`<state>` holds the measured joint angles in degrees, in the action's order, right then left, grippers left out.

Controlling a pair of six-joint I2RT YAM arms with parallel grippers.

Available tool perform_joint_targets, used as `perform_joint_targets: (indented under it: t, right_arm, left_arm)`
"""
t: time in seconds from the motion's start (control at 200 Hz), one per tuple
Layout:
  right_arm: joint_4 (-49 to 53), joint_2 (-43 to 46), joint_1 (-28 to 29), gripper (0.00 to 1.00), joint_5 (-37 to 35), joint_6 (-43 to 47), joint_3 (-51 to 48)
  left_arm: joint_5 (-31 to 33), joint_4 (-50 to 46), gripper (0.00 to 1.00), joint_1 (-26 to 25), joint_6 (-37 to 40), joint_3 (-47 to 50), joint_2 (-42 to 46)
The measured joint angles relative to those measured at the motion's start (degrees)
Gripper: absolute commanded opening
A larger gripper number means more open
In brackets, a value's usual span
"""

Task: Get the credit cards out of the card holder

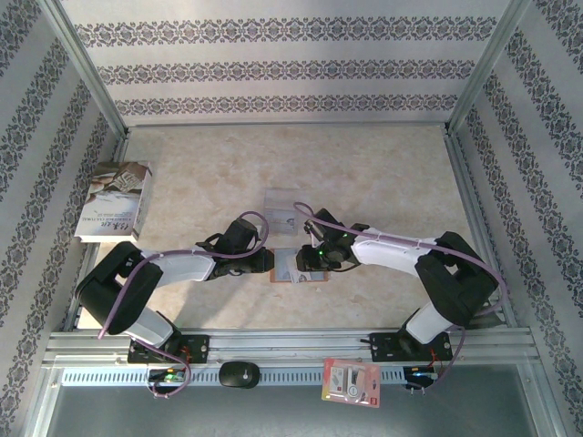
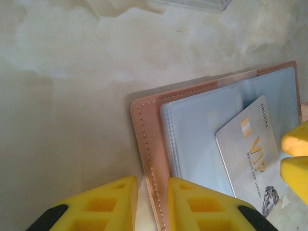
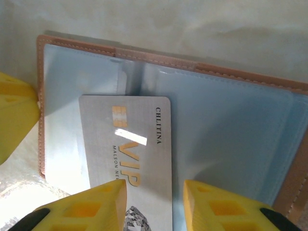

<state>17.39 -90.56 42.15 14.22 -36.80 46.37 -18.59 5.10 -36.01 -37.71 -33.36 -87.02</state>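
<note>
Count first: one card holder (image 1: 291, 270), lying open and flat on the counter (image 1: 383, 182), and two credit cards (image 3: 130, 139) that I can see. The one on the holder is silver-grey with gold "VIP" lettering. It sits face up on the holder's blue-grey lining, a bit skewed. Can't tell if any of it is tucked in a pocket.

Both arms are bent at the elbow and reach in from opposite sides, so the wrists nearly meet over the holder. The left hand (image 2: 152, 192) is at the holder's stitched leather edge with its fingers narrowly apart. One finger is over bare counter just outside the edge, the other over the holder, with the edge showing through the gap. The right hand (image 3: 154, 192) hovers over the card with a moderate gap. One finger overlaps the card, and the card's long edge runs under the gap.

Around the holder:
- a clear plastic box (image 1: 281, 202) just beyond it, with the other card inside
- a book (image 1: 114, 200) well off to the far left
- a red-and-white packet (image 1: 351, 382) and a black oval thing (image 1: 240, 373) on the near rail
</note>
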Motion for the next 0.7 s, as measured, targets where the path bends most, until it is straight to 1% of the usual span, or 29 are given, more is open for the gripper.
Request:
perform_joint_targets:
  t: [0.155, 0.215, 0.28, 0.44, 0.585, 0.699]
  right_arm:
    - [-0.02, -0.42, 0.00, 0.36, 0.00, 0.59, 0.02]
    - [-0.07, -0.39, 0.00, 0.37, 0.00, 0.68, 0.02]
    - [-0.07, -0.39, 0.00, 0.37, 0.00, 0.81, 0.02]
    - [-0.59, -0.26, -0.04, 0.37, 0.02, 0.83, 0.00]
    - [-2.03, 1.22, -0.44, 0.37, 0.24, 0.83, -0.98]
    - [-3.04, 2.43, -1.20, 0.36, 0.68, 0.81, -2.10]
  left_arm:
    - [0.46, -4.11, 0.41, 0.00, 0.70, 0.02, 4.33]
    - [0.85, -5.81, 0.44, -0.02, 1.29, -0.02, 6.99]
    - [1.38, -7.67, 0.44, -0.26, 1.84, -0.44, 9.25]
    - [2.12, -9.49, 0.34, -3.04, 3.06, -3.69, 9.22]
    - [2.10, -9.29, 0.22, -5.86, 3.08, -6.34, 5.35]
    - [1.92, -8.50, 0.17, -7.04, 2.97, -7.13, 2.08]
